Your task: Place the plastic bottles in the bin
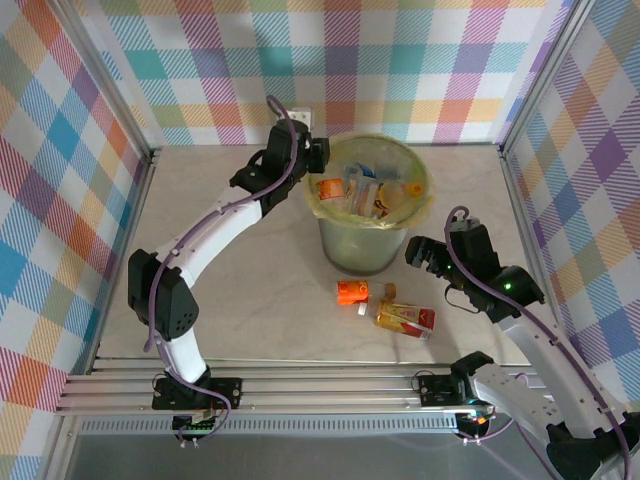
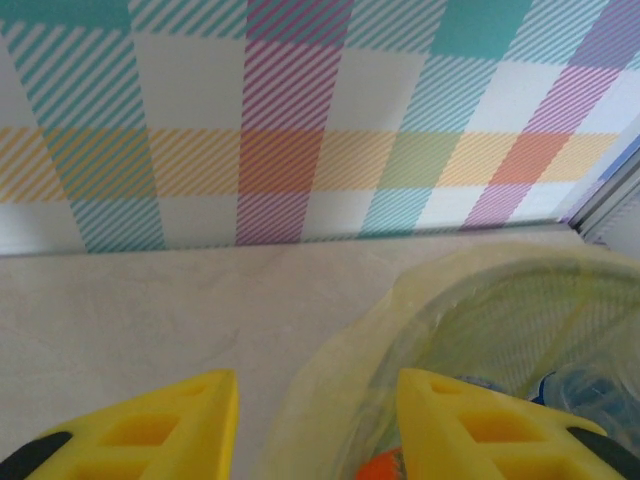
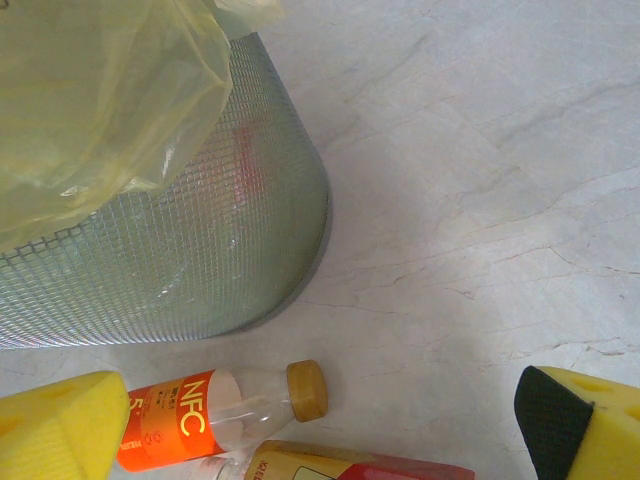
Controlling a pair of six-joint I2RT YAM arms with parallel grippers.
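The pale-green bin point(image 1: 362, 248) with its yellowish liner point(image 1: 421, 196) stands mid-table and holds several bottles point(image 1: 375, 192). My left gripper point(image 1: 318, 158) hangs open over the bin's left rim, empty. In the left wrist view its yellow fingers point(image 2: 150, 430) straddle the liner rim point(image 2: 400, 310), with an orange bottle point(image 2: 378, 466) below. An orange-label bottle point(image 1: 352, 292) and a red-and-yellow bottle point(image 1: 405, 319) lie in front of the bin. My right gripper point(image 1: 425, 255) is open above them, to the right. Below it lie the orange NFC bottle point(image 3: 190, 425), the red-and-yellow bottle point(image 3: 350, 465) and the bin's mesh wall point(image 3: 200, 240).
Checkered walls enclose the table on three sides, and an aluminium rail point(image 1: 300, 385) runs along the near edge. Bare tabletop point(image 1: 250, 300) lies left of the bin.
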